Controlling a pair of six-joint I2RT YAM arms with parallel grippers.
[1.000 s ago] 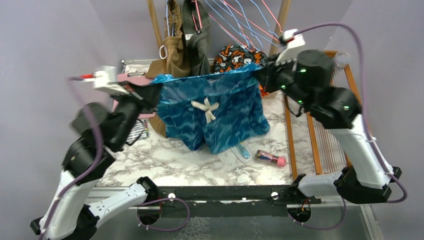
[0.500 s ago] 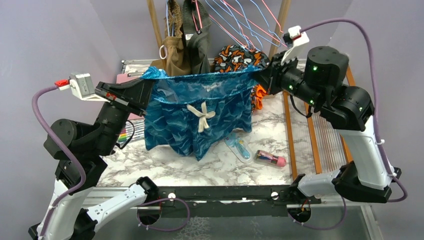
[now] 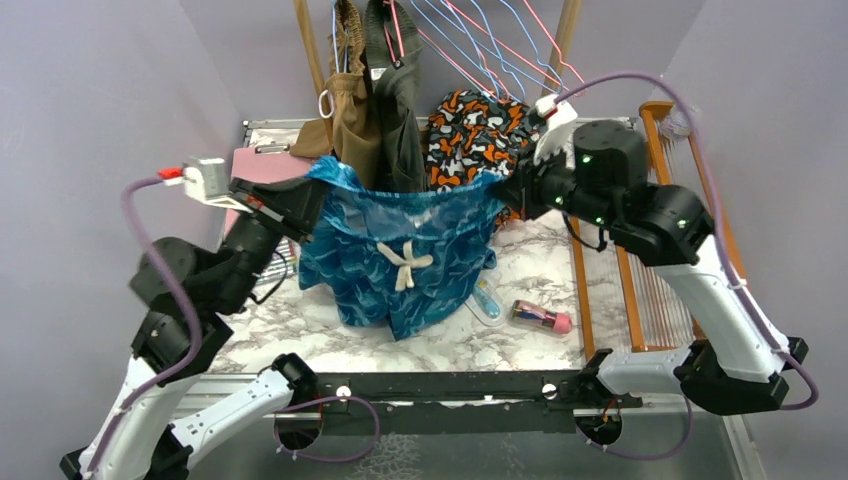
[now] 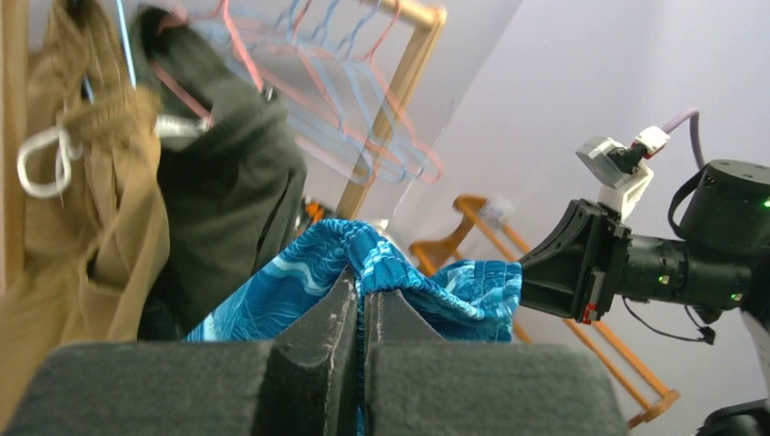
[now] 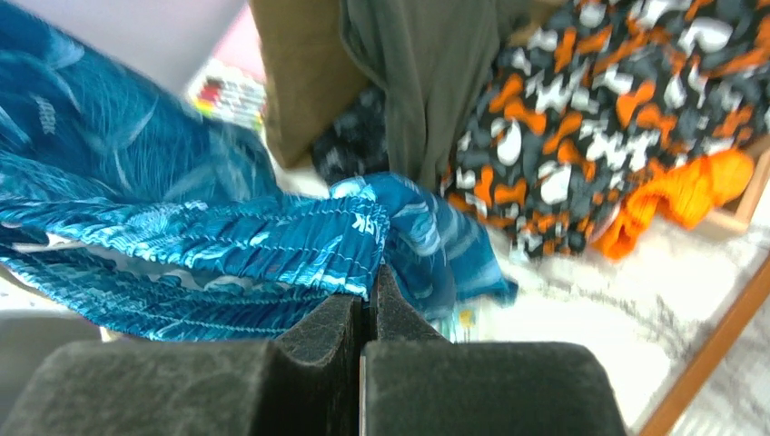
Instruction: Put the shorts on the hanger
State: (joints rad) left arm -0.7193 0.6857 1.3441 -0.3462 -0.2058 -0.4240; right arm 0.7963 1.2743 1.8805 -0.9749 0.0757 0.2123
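Observation:
The teal-blue shorts with a cream drawstring bow hang in the air between my two grippers, waistband up and sagging. My left gripper is shut on the waistband's left end; the left wrist view shows the fabric pinched between the pads. My right gripper is shut on the right end, and the right wrist view shows the gathered waistband clamped. Thin light-blue wire hangers hang among pink ones on the wooden rail at the back, above and behind the shorts.
Tan and olive garments hang just behind the shorts. An orange, black and white garment lies behind the right gripper. A clear packet and a pink tube lie on the marble table. A wooden rack stands at right.
Both grippers have moved slightly toward each other, the right one also lower, both still holding the shorts. The waistband has gone from stretched tight to slack and sagging.

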